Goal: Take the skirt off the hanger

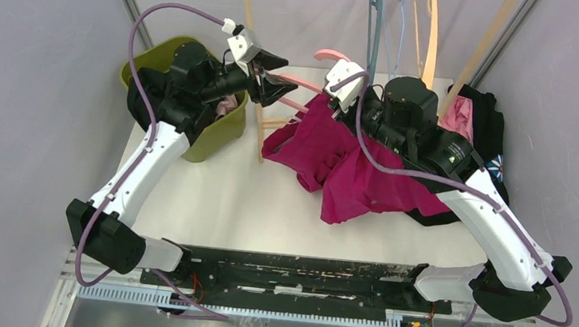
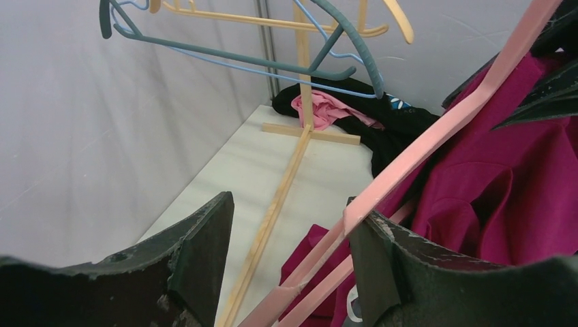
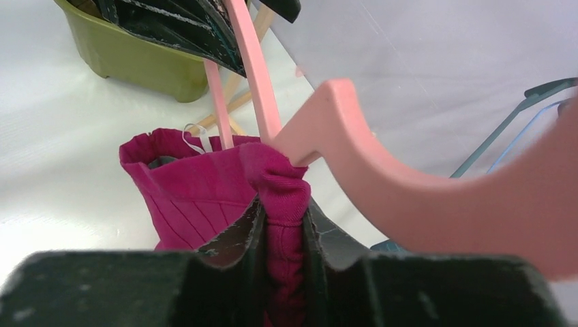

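Observation:
A magenta skirt (image 1: 350, 165) hangs from a pink hanger (image 1: 330, 55) and spills onto the white table. My right gripper (image 3: 283, 204) is shut on a bunched fold of the skirt's (image 3: 204, 184) waistband, just below the hanger's (image 3: 382, 170) hook. My left gripper (image 1: 272, 78) stands open around the hanger's arm. In the left wrist view the pink hanger (image 2: 436, 136) rests against the right finger (image 2: 375, 252), while the other finger is well clear of it. The skirt (image 2: 518, 184) fills the right side of that view.
An olive green bin (image 1: 217, 136) with clothes sits at the back left. A wooden rack (image 1: 260, 125) stands between the arms, with teal and blue hangers (image 1: 375, 27) above. A pile of dark and pink clothes (image 1: 486, 122) lies at the back right.

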